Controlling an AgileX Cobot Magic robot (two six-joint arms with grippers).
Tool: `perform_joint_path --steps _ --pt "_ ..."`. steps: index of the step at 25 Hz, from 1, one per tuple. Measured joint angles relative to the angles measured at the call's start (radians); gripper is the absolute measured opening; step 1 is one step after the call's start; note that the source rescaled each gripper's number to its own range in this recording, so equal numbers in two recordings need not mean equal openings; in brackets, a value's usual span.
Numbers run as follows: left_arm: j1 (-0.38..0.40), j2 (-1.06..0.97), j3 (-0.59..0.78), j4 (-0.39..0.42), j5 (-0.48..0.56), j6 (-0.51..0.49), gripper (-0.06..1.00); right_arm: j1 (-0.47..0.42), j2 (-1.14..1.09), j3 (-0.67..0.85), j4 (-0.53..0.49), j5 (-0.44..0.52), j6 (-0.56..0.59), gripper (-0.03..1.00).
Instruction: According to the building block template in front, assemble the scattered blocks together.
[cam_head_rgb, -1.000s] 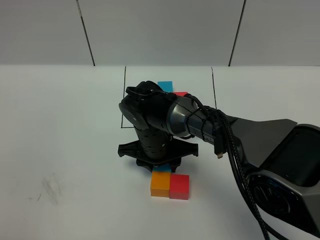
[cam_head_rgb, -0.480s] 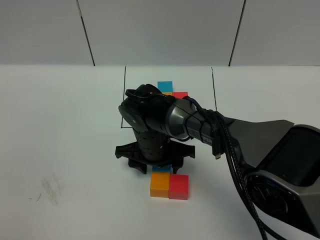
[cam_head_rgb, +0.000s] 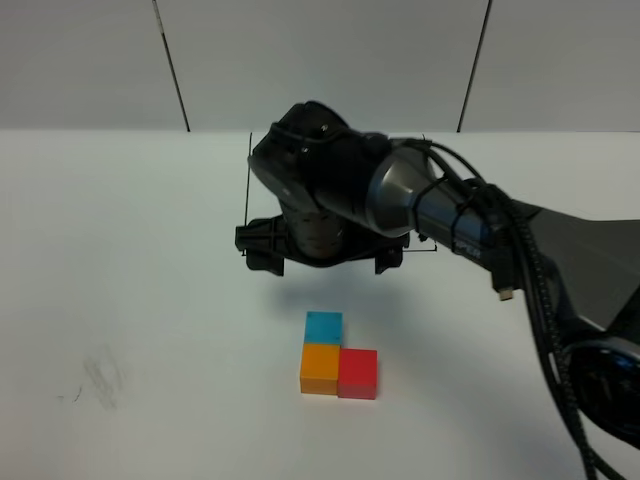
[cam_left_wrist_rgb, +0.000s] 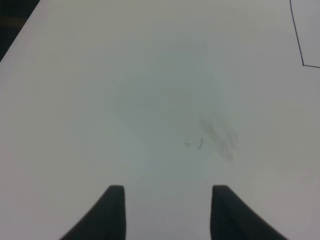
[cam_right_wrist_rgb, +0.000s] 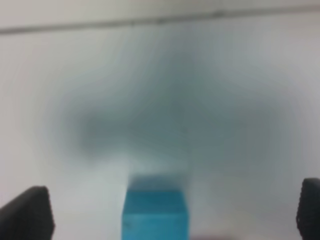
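The scattered blocks stand joined in an L on the white table: a light blue cube behind an orange cube, with a red cube to the orange one's right. My right gripper hangs open and empty above and behind them. The right wrist view shows the blue cube blurred, between the spread fingers. The template cubes are hidden behind the right arm; only the black frame line shows. My left gripper is open and empty over bare table.
The right arm's dark body reaches in from the right edge. A faint grey smudge marks the table at the front left and also shows in the left wrist view. A corner of the black frame line shows there.
My right gripper has let go of the light blue cube, opened and risen up and back. The blue cube now stands uncovered behind the orange one.
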Motion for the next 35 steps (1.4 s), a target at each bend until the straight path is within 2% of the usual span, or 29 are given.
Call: perform_joint_path --steps 7,15,21,24,27,30,35 --pt "0.0 0.0 0.0 0.0 0.0 0.0 0.0 -0.051 -0.198 0.0 -0.257 0.029 -0.122 0.99" --pt "0.0 0.0 0.0 0.0 0.0 0.0 0.0 -0.258 -0.52 0.0 -0.427 0.036 -0.476 1.0" --pt "0.0 0.0 0.0 0.0 0.0 0.0 0.0 -0.453 -0.741 0.0 -0.434 0.053 -0.672 1.0" --pt "0.0 0.0 0.0 0.0 0.0 0.0 0.0 -0.52 -0.847 0.0 -0.431 0.056 -0.76 1.0" --pt "0.0 0.0 0.0 0.0 0.0 0.0 0.0 -0.574 -0.953 0.006 -0.381 0.059 -0.85 1.0" --pt "0.0 0.0 0.0 0.0 0.0 0.0 0.0 -0.595 -1.064 0.008 -0.324 0.061 -0.905 1.0" --pt "0.0 0.0 0.0 0.0 0.0 0.0 0.0 -0.6 -1.302 0.092 -0.245 0.06 -0.918 0.98"
